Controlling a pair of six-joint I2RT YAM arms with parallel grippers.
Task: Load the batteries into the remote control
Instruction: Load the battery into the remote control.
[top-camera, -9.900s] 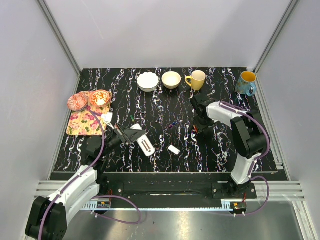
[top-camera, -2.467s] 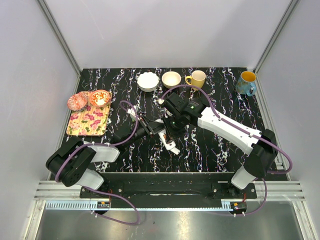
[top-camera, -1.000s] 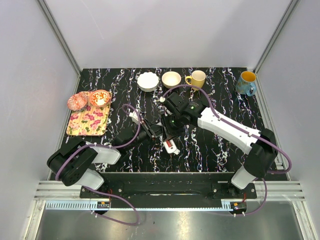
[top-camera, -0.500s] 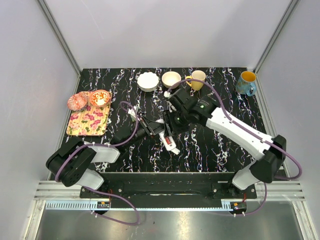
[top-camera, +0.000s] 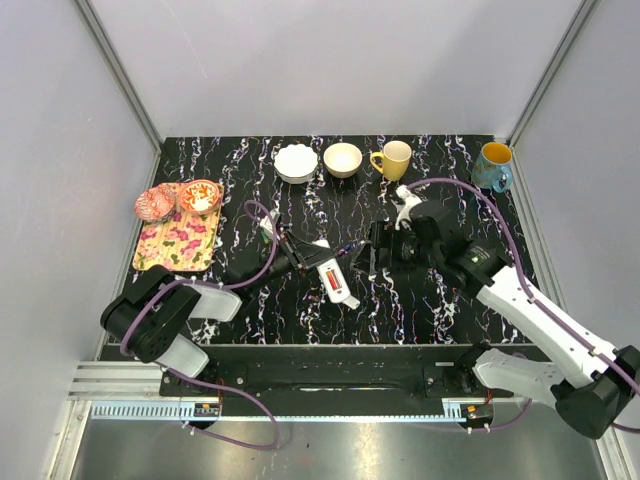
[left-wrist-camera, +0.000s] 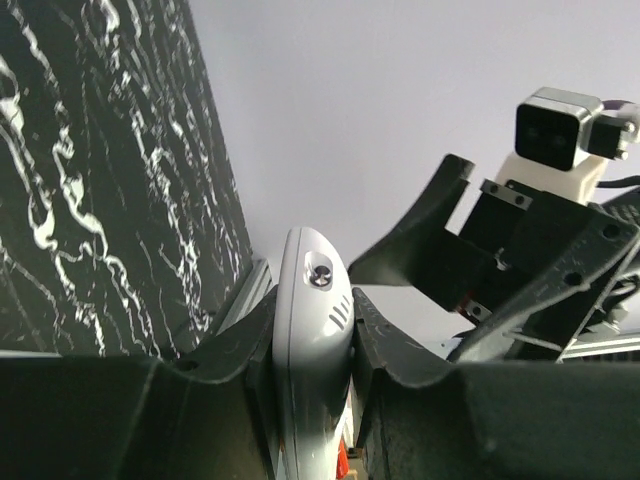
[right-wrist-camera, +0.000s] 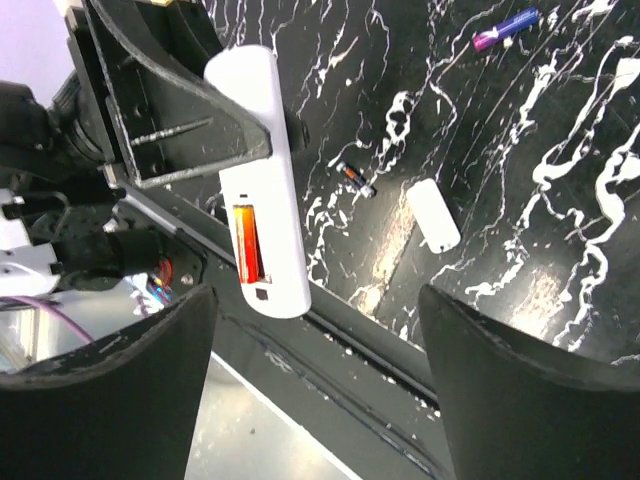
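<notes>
Marbled table (top-camera: 240, 170), right fingers (right-wrist-camera: 520, 400) withdrawn wide, left fingers (left-wrist-camera: 385, 340) clamping remote (right-wrist-camera: 258, 170)

White remote control (right-wrist-camera: 262, 150) (orange battery (right-wrist-camera: 247, 243) seated), two batteries (right-wrist-camera: 357, 180) loose

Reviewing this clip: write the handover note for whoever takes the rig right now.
Left gripper: shut on the remote control, open compartment showing.
Right gripper: open, empty, near the remote.
Done: one orange battery sits in the compartment.
Loose on the table: purple battery, small dark battery, white cover.
Left: load the remaining battery or batteries; refitting the cover probably follows.
</notes>
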